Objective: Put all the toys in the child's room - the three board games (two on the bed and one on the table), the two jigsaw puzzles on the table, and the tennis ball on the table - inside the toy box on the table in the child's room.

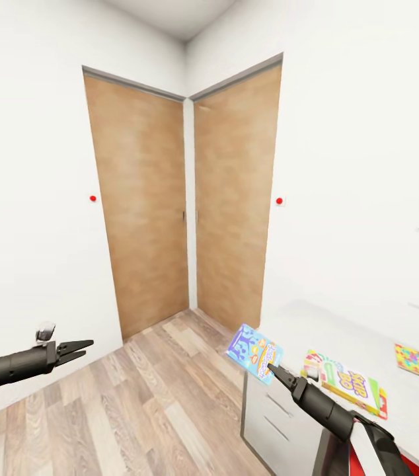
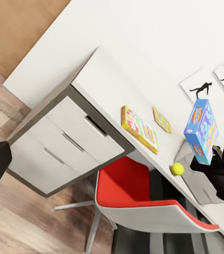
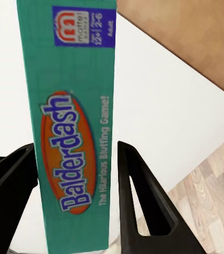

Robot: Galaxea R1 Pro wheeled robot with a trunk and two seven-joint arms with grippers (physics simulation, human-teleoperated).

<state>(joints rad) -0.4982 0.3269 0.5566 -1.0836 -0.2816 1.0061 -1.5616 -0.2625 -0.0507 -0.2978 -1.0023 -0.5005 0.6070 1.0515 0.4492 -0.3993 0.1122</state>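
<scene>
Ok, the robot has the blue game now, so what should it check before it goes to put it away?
1. Right gripper shut on the blue board game: ok; the right wrist view shows jaws on both sides.
2. Game clear of the table: ok, held in the air.
3. Left gripper free: ok, jaws open and empty.
4. Toy box located: cannot tell.
5. SKIP-BO game still waiting on the table: ok.
</scene>
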